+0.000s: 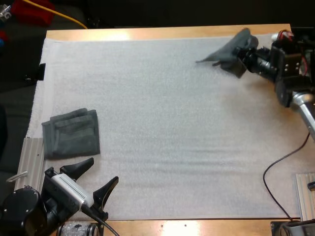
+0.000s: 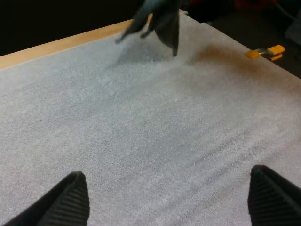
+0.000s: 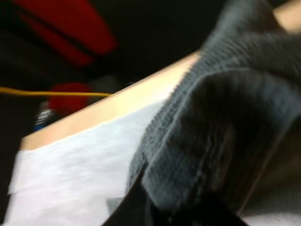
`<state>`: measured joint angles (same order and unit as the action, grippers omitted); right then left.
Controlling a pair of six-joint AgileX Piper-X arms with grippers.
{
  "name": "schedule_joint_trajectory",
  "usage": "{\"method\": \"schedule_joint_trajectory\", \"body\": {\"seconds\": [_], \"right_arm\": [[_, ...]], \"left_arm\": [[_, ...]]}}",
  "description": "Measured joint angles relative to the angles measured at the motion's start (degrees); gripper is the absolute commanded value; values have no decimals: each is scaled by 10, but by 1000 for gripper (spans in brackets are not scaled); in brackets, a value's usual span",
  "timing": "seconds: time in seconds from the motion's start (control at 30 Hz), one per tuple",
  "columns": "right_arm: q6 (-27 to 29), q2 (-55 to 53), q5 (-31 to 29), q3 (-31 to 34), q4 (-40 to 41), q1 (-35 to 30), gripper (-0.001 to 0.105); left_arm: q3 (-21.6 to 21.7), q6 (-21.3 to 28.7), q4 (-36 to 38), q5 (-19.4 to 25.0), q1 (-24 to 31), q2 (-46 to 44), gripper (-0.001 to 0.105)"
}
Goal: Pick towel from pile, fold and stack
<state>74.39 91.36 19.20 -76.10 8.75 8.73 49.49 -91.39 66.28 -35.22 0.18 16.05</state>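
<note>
folded towel [image 1: 71, 133] near left on mat [image 1: 172, 147], crumpled towel [image 1: 230, 49] far right

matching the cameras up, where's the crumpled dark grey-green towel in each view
High view: crumpled dark grey-green towel at the white mat's far right corner.
Left wrist view: towel hanging over the mat by the wooden table edge.
Right wrist view: towel bunched beside that edge.
Shared landmark: the wooden table edge.
</note>
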Motion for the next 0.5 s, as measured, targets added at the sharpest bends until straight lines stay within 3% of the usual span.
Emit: {"method": "schedule_joint_trajectory", "body": {"seconds": [0.3, 0.5], "right_arm": [[93, -19, 9, -104, 175, 80, 1], [171, -19, -48, -110, 299, 144, 1]], "left_arm": [[0, 0, 0, 0, 0, 0, 69], [0, 0, 0, 0, 0, 0, 69]]}}
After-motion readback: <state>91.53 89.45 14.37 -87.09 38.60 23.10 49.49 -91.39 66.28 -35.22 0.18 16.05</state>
